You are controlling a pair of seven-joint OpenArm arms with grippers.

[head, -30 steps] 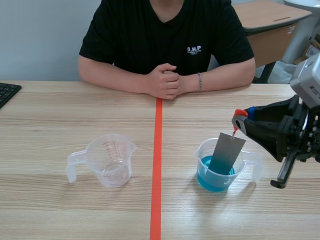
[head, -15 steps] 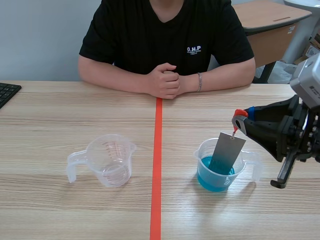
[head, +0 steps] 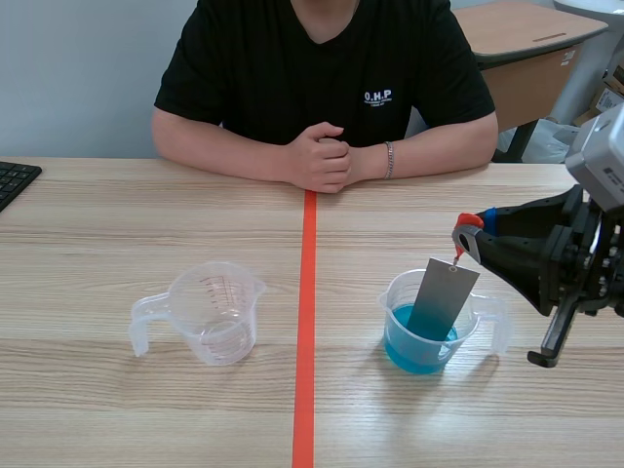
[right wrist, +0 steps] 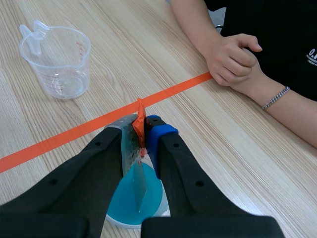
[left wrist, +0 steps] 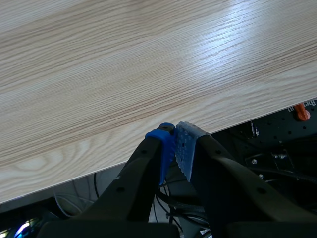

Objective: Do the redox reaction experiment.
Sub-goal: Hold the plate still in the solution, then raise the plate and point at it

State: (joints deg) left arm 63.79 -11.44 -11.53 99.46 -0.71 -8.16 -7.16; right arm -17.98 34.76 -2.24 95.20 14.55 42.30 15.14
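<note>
Pads point(left wrist: 184, 144) of your left gripper point(left wrist: 174, 144) are pressed together with nothing between them; it hangs over an edge of the worktop point(left wrist: 124, 74), outside the scene view.

Your right gripper point(head: 468, 230) comes in from the right, and its fingers pinch an orange-red strip point(right wrist: 140, 125). A grey metal plate point(head: 441, 297) hangs tilted from that strip, its upper end at the fingertips. Its lower end sits inside the clear measuring cup point(head: 390, 327), down in the blue liquid point(head: 414, 356). You cannot tell whether the plate touches the cup's rim. This cup stands right of the orange-red tape line point(head: 305, 370), handle pointing toward your right arm.

Left of the line, well apart from the first cup, stands an empty measuring cup point(head: 216, 312) with red scale marks. Its handle points away from the line.

Farther back, at the worktop's left edge, you see the corner of a black keyboard point(head: 12, 180). At the far side a person in a black T-shirt point(head: 322, 68) sits with clasped hands point(head: 322, 156) resting at the far end of the line, a metal bracelet point(head: 389, 159) on one wrist.
</note>
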